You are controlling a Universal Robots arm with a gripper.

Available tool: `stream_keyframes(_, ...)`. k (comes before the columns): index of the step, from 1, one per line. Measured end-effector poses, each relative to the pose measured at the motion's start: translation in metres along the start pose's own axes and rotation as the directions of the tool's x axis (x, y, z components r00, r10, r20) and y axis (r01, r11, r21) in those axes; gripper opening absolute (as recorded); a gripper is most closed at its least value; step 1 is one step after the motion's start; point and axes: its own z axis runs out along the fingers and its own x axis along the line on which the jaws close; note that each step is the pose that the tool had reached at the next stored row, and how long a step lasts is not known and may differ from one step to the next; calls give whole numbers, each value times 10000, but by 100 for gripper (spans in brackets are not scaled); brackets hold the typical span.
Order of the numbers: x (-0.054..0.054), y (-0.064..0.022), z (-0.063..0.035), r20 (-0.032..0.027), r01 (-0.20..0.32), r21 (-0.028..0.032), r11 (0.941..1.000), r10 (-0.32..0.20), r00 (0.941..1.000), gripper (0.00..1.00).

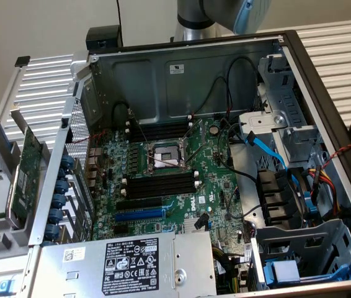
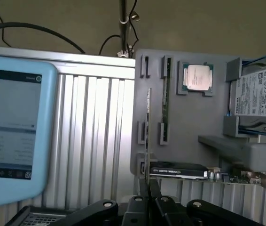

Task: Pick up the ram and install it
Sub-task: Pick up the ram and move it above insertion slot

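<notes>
In the wrist view my gripper (image 2: 148, 187) is shut on the ram (image 2: 148, 127), a thin green stick seen edge-on that runs straight out from between the two black fingertips. It hangs over the grey parts tray (image 2: 194, 122), beside an empty pair of holders (image 2: 144, 67). A second ram stick (image 2: 165, 101) rests in the neighbouring holders. In the exterior view the open computer case shows its motherboard (image 1: 182, 198), with long black memory slots (image 1: 160, 184) below the CPU socket (image 1: 165, 156) and more above it (image 1: 160, 131).
On the tray lie a CPU (image 2: 197, 77), a hard drive (image 2: 257, 94) and a black card (image 2: 180, 170). A blue teach pendant (image 2: 11, 132) lies on the ribbed table. A green expansion card (image 1: 23, 177) stands beside the case. The arm's column (image 1: 209, 18) rises behind the case wall.
</notes>
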Motion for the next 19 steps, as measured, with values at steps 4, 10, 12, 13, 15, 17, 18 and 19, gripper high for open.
stream_keyframes(4,1,-143,-120,44,2,1,10000,-2,10000,13)
stream_keyframes(10,-2,-361,-382,100,2,5,10000,-2,10000,13)
stream_keyframes(12,-3,-433,-469,115,3,5,10000,-3,9999,13)
stream_keyframes(13,-3,-468,-507,119,4,5,10000,-4,9999,13)
stream_keyframes(15,-3,-545,-587,124,5,2,10000,-5,9999,13)
stream_keyframes(17,-4,-621,-666,128,5,0,10000,-5,9999,13)
stream_keyframes(18,-4,-659,-700,130,5,-3,10000,-5,9999,13)
stream_keyframes(19,-3,-699,-727,130,6,-3,10000,-6,9999,13)
